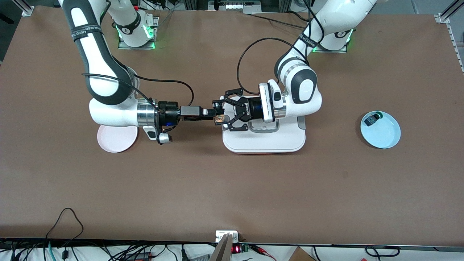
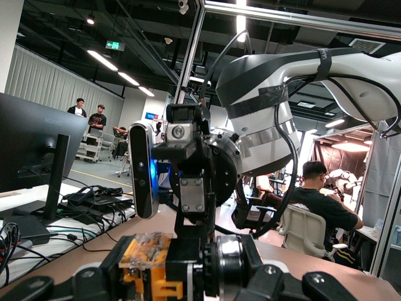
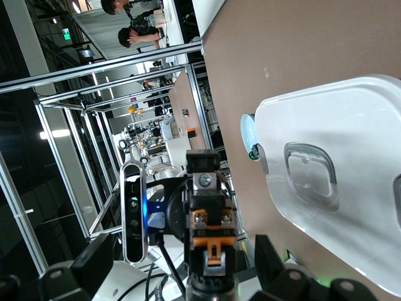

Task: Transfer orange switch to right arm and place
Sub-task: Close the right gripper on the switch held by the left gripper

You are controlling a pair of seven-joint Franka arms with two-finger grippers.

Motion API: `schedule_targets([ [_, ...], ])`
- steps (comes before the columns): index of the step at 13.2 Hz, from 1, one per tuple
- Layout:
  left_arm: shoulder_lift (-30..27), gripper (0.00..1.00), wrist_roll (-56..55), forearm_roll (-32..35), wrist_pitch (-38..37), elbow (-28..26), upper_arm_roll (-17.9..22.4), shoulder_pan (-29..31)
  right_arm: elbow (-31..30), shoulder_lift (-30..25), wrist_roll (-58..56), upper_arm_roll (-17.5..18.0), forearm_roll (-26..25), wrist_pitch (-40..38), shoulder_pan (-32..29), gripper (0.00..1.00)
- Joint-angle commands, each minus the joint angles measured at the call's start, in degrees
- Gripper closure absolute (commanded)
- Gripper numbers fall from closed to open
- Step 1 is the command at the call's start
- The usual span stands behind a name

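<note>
The left gripper (image 1: 225, 114) is closed on the orange switch (image 1: 219, 118), its slim fingers (image 1: 232, 102) clamped around the small part. It hangs in the air over the edge of the white tray (image 1: 264, 139), at the side toward the left arm's end of the surface. The right gripper (image 1: 216, 113) meets it head-on over the same spot. Its black linkage fingers stand wide apart on either side of the switch, and whether they touch it cannot be told.

In the left wrist view the switch (image 2: 148, 263) shows a clear top block over an orange lower part, set against the black fingers. In the right wrist view it (image 3: 212, 241) shows an orange band between the left gripper's fingers. Its long axis seems to lie along the line between the two grippers, though that is hard to judge.

Both wrists lie level, pointing at each other along the length of the surface (image 1: 232, 188). A pink plate (image 1: 116, 139) lies under the left arm's wrist. Toward the right arm's end, well apart from the tray, a pale blue plate (image 1: 384, 136) holds a small black part with a green cap (image 1: 372, 118). Nothing stands between the two grippers but the switch itself.
</note>
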Motion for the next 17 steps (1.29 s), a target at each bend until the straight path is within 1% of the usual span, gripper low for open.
schedule_targets([
  [1, -1.38, 0.84, 2.18, -1.82, 0.31, -1.07, 0.09, -0.1, -0.99, -0.58, -1.74, -0.33, 1.48, 1.63, 1.27, 0.02],
  [4, -1.29, 0.84, 2.27, -1.82, 0.31, -1.07, 0.09, -0.1, -1.08, -0.49, -2.18, -0.33, 1.66, 2.33, 2.24, 0.13],
  [6, -1.29, 0.84, 2.18, -1.82, 0.31, -1.07, 0.09, -0.1, -1.6, -0.49, -3.57, -0.33, 4.46, 3.56, 3.46, 0.19],
  [10, -1.38, 0.84, 1.83, -1.82, 0.31, -0.9, 0.09, -0.01, -2.31, -0.49, -4.47, -0.33, 5.09, 3.57, 3.73, 0.23],
  [13, -1.38, 0.84, 1.83, -1.82, 0.31, -0.9, 0.09, -0.01, -2.4, -0.49, -4.55, -0.33, 5.09, 3.12, 3.47, 0.35],
  [14, -1.29, 0.84, 1.83, -1.82, 0.31, -0.9, 0.09, -0.01, -2.48, -0.58, -4.55, -0.33, 5.09, 3.04, 3.47, 0.37],
  [17, -1.29, 0.84, 1.83, -1.82, 0.31, -0.9, 0.09, -0.1, -2.75, -0.75, -4.55, -0.41, 5.0, 2.51, 3.03, 0.37],
])
